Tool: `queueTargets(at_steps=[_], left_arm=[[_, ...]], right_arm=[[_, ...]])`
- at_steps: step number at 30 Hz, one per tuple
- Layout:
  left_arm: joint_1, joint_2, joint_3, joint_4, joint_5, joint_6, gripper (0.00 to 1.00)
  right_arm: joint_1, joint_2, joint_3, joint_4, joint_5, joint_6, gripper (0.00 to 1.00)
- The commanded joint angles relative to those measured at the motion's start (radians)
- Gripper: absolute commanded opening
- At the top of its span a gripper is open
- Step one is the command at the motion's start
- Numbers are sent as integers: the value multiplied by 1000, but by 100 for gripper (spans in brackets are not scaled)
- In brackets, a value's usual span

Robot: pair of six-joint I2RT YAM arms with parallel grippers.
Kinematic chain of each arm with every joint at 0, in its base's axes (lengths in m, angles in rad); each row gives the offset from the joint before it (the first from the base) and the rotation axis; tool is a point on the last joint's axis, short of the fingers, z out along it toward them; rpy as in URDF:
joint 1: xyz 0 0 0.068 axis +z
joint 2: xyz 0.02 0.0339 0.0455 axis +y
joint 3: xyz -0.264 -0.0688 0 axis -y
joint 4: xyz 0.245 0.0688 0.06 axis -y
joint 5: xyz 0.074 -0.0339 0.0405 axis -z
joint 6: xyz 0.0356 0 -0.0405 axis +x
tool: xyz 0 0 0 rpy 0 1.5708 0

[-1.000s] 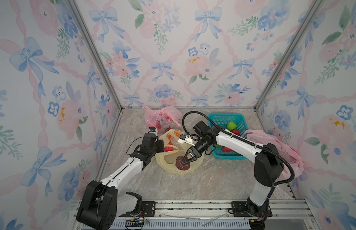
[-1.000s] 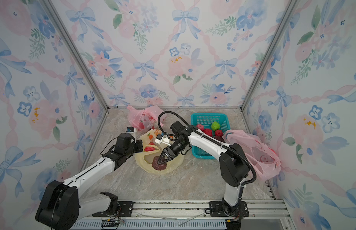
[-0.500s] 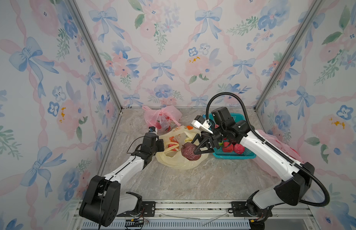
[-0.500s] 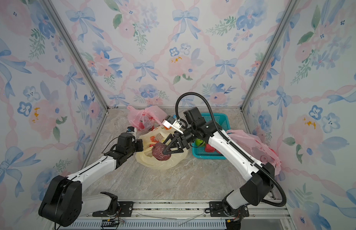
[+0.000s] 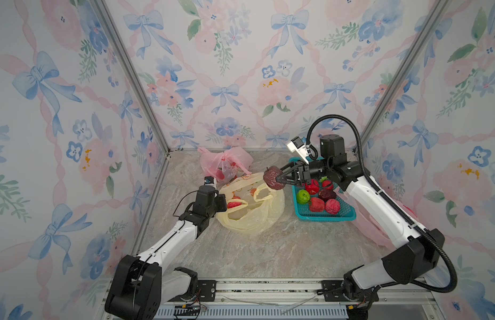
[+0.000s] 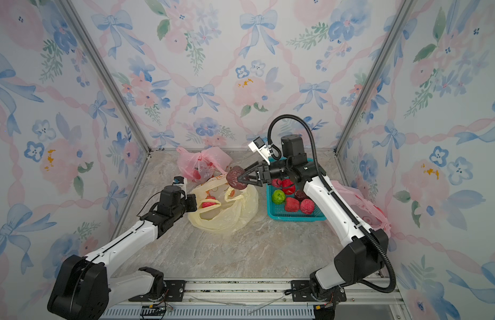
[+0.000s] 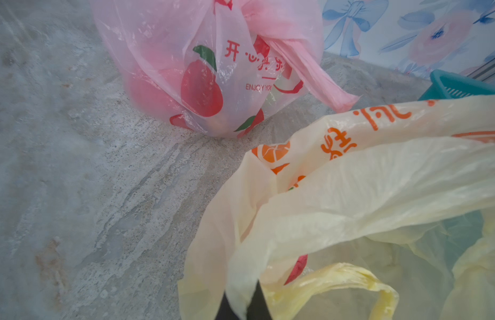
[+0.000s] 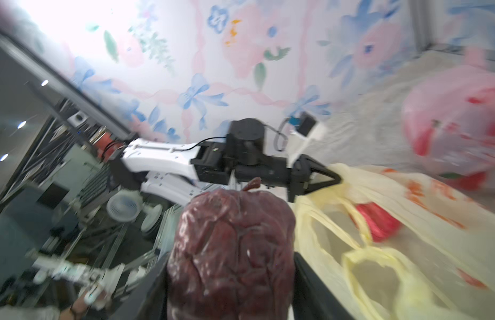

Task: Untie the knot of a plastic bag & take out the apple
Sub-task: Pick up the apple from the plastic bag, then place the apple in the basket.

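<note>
Dark-red, one wrinkled apple [image 5: 273,181] sat clamped in the right gripper [image 5: 281,178] above one yellow bag [image 5: 257,213]. Left gripper [image 7: 242,304] pinched that bag's rim. Two pink bags [image 5: 227,163] and one teal basket [image 5: 323,214] lay around.

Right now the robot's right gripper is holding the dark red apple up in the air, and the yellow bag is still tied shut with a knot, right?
Not quite. The right gripper does hold the dark red apple in the air, but the yellow bag is not tied shut. Both top views show its mouth open, with a red fruit visible inside, and the left gripper pinches its edge.
</note>
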Motion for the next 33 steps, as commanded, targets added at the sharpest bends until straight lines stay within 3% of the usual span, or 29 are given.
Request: queueTargets(at_steps=[1,6,9,13,17,20,33], left_arm=[[3,-42,-29,-33,19,-10,0],[1,-64,-49,-47,21,-12,0],[0,-63,-55,-48,19,-16,0],[1,-51,-52,-48,18,-13,0],[-1,-34,-38,-53,19,-9,0],[-1,-26,-37,-52,20,-7,0],[-2,-49,-23,-81,19,-3,0]], right_arm=[[-61,4,-49,36,368,76,62],[-60,8,-80,-86,901,-68,62],[-57,1,-104,-144,1103,-107,62],[-60,5,-129,-228,1276,-122,62],[-92,28,-155,-260,1350,-133,63],[-127,66,-158,-214,1323,-141,63],[-157,362,33,-134,1368,-189,62]])
